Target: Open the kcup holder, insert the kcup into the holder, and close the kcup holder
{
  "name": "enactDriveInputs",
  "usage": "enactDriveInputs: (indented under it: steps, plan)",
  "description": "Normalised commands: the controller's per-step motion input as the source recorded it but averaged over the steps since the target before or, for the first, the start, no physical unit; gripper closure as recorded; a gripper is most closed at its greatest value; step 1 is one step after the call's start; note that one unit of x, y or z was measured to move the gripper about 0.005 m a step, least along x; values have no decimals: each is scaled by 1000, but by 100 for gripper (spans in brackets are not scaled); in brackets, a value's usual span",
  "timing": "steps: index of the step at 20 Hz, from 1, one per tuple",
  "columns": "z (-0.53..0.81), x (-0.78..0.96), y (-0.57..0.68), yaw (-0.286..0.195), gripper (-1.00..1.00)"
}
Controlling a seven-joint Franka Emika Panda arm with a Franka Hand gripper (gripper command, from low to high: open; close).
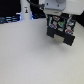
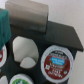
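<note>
Gripper [image 1: 55, 15]: hangs directly over the kcup holder [image 1: 60, 31], jaws blurred, so apart or together cannot be told; nothing seen held. Kcup holder, black, its round slots facing the wrist camera, two empty [image 2: 22, 50], at least two with red-labelled pods [image 2: 55, 62]; kcup [image 2: 19, 80], green-topped, apparently at the holder's near edge. Best handled by a centred, level grip and a straight pull, lest the holder slide. Table [image 1: 25, 55]: pale, smooth; white post [image 1: 26, 12] and dark clutter [image 1: 9, 20] behind.
</note>
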Motion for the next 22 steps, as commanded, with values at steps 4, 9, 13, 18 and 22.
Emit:
enactDriveInputs:
  steps: [4,9,13,18,22]
  plan:
    - [-83,665,135,15,-100]
    - [-75,524,317,42,-100]
    - [-73,117,244,135,-100]
    - [-38,-13,226,166,-100]
    - [0,-239,300,140,-100]
